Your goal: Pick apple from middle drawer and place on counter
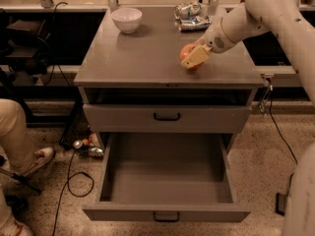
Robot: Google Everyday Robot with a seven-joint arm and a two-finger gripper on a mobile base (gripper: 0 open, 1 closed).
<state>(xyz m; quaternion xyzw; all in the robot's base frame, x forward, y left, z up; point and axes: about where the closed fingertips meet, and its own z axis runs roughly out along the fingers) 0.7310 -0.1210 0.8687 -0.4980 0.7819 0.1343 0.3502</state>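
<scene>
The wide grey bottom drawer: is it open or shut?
Open: this drawer is pulled out, bare. The gripper holds the round red-orange apple over the grey counter.

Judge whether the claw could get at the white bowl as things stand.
Probably not yet: the claw is shut on the apple over the counter, though nothing stands between it and the bowl.
</scene>
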